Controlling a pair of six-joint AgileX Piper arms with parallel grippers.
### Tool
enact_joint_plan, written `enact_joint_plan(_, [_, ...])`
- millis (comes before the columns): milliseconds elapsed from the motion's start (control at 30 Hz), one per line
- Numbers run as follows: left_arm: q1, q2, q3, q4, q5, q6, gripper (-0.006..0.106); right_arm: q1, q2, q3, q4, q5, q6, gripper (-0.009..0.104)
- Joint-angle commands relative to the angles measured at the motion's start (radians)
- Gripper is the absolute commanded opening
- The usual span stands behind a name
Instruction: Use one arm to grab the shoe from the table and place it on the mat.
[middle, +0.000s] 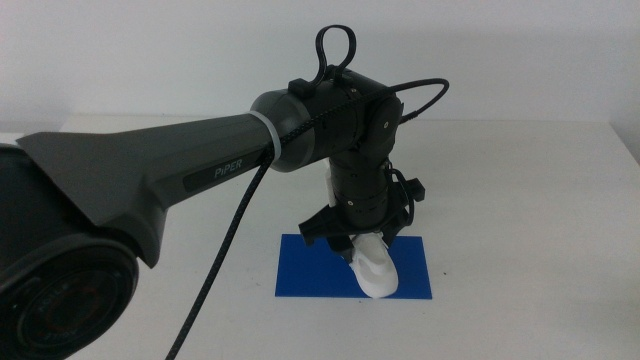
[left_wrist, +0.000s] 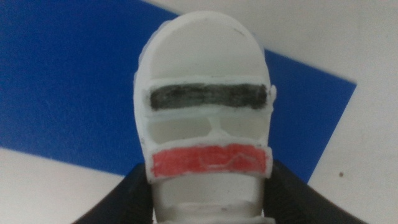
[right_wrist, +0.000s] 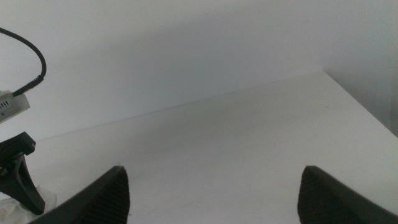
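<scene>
The dark arm (middle: 200, 165) reaches in from the left over the white table (middle: 520, 200). Its left gripper (middle: 352, 238) is shut on the white shoe (middle: 374, 268) above the blue mat (middle: 310, 270). The shoe points toward the mat's front edge. In the left wrist view the two dark jaws press the sides of the shoe (left_wrist: 205, 118), which shows a dark strap, a red strap and a white sole, with the mat (left_wrist: 68, 87) under it. I cannot tell whether the sole touches the mat. The right gripper (right_wrist: 211, 193) is open and empty over bare table, out of the middle view.
The table's far edge meets a white wall (middle: 500, 60). In the right wrist view a part of the left arm and its cable (right_wrist: 18, 155) show at one side.
</scene>
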Motion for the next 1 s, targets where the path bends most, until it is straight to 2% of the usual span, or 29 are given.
enact_joint_plan(0, [-0.003, -0.001, -0.006, -0.033, 0.010, 0.003, -0.002, 0.002, -0.005, 0.002, -0.007, -0.008, -0.004, 0.079])
enact_joint_plan(233, [-0.003, -0.001, -0.006, -0.048, 0.032, 0.001, -0.002, 0.002, -0.005, 0.002, -0.007, -0.008, -0.004, 0.079])
enact_joint_plan(300, [-0.003, 0.001, -0.006, -0.046, 0.035, -0.064, -0.002, 0.002, -0.005, 0.002, -0.007, -0.008, -0.004, 0.079])
enact_joint_plan(433, [0.006, 0.001, -0.004, 0.007, 0.047, -0.493, -0.002, 0.002, -0.005, 0.002, -0.007, -0.008, -0.004, 0.079])
enact_joint_plan(533, [0.006, 0.001, -0.004, 0.019, 0.061, -0.748, -0.002, 0.002, -0.005, 0.002, -0.007, -0.008, -0.004, 0.079])
enact_joint_plan(700, [0.006, 0.001, -0.004, 0.010, 0.061, -1.059, -0.002, 0.002, -0.005, 0.002, -0.007, -0.008, -0.004, 0.079])
enact_joint_plan(967, [0.007, 0.011, -0.004, 0.018, 0.052, -1.053, -0.002, 0.002, -0.005, 0.002, -0.007, -0.008, -0.004, 0.079])
